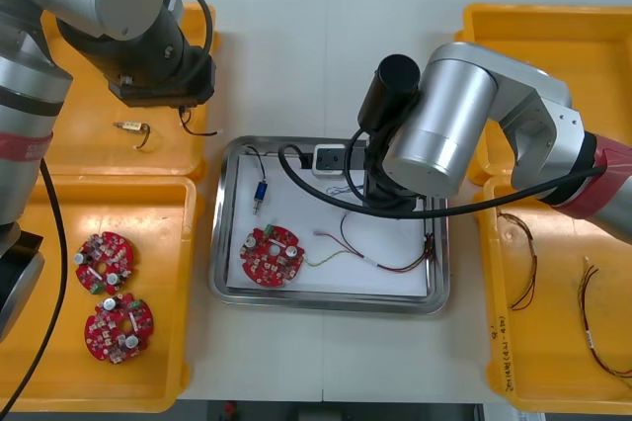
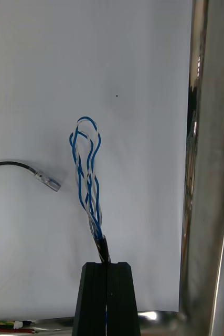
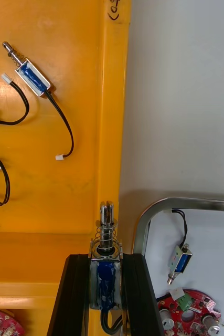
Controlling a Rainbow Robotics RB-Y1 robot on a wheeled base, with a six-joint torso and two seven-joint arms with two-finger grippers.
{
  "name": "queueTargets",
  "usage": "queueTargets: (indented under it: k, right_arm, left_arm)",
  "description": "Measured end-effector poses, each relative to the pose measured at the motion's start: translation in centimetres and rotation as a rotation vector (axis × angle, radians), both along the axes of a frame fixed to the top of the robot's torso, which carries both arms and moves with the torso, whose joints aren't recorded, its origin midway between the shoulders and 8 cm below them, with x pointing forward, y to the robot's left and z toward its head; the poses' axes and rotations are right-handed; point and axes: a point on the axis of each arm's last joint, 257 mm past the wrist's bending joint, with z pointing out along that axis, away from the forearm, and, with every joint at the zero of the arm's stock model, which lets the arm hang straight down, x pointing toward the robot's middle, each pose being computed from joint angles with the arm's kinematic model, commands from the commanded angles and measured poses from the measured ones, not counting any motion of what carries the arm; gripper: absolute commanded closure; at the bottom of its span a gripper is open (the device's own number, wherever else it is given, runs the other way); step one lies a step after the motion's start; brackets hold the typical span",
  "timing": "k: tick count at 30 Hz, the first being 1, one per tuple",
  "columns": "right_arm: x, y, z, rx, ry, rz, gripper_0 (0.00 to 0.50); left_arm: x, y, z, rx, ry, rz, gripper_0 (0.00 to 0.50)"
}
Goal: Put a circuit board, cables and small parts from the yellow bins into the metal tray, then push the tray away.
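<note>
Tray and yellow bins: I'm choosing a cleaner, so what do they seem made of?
The tray looks like polished metal: its rim mirrors the light; its floor is matt white. The yellow bins look like plastic: smooth, rounded rims. The right gripper holds a cable over the tray; the left gripper, a small metal part by a bin's rim.
</note>
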Motion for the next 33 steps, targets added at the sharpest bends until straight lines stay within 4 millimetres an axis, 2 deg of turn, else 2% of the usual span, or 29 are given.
queueTargets:
  k: [15, 17, 19, 21, 22, 33]
  right_arm:
    - [0.8, 1.0, -1.6, 0.0, -0.035, 0.04, 0.5]
    - [1.1, 1.1, -1.8, -0.006, -0.043, 0.059, 0.44]
    - [1.4, 1.2, -2.1, -0.009, -0.053, 0.067, 0.347]
    - [1.6, 0.9, -2.5, -0.022, -0.057, 0.063, 0.046]
    - [1.7, 0.7, -2.6, -0.027, -0.057, 0.061, 0.001]
    - [1.8, 0.3, -2.9, -0.038, -0.052, 0.052, 0.0]
  left_arm:
    - [0.0, 0.0, 0.0, 0.0, 0.0, 0.0, 0.496]
    - [0.0, 0.0, 0.0, 0.0, 0.0, 0.0, 0.497]
    - [0.0, 0.0, 0.0, 0.0, 0.0, 0.0, 0.498]
    - [0.0, 0.0, 0.0, 0.0, 0.0, 0.0, 0.498]
    - [0.0, 0.0, 0.0, 0.0, 0.0, 0.0, 0.495]
    - [0.0, 0.0, 0.0, 0.0, 0.0, 0.0, 0.497]
